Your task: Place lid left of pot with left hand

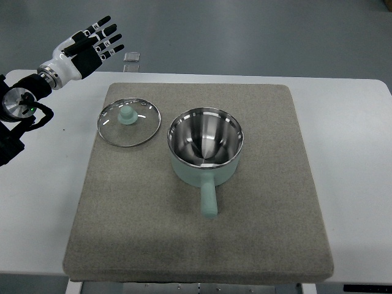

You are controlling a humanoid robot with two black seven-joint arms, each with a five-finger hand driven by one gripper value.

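Pot (205,149) uncovered; lid (128,122) beside it, left hand (92,44) apart.

Glass lid (129,122), mint knob up, flat just left of open mint pot (205,147).

A mat (257,214) is lying on the table (355,153). The pot (205,147) is sitting near the mat's middle, its handle (209,199) pointing toward the near edge. The lid (129,122) is lying flat on the mat just left of the pot, apart from it. The left hand (92,44) is hovering beyond the mat's far-left corner.
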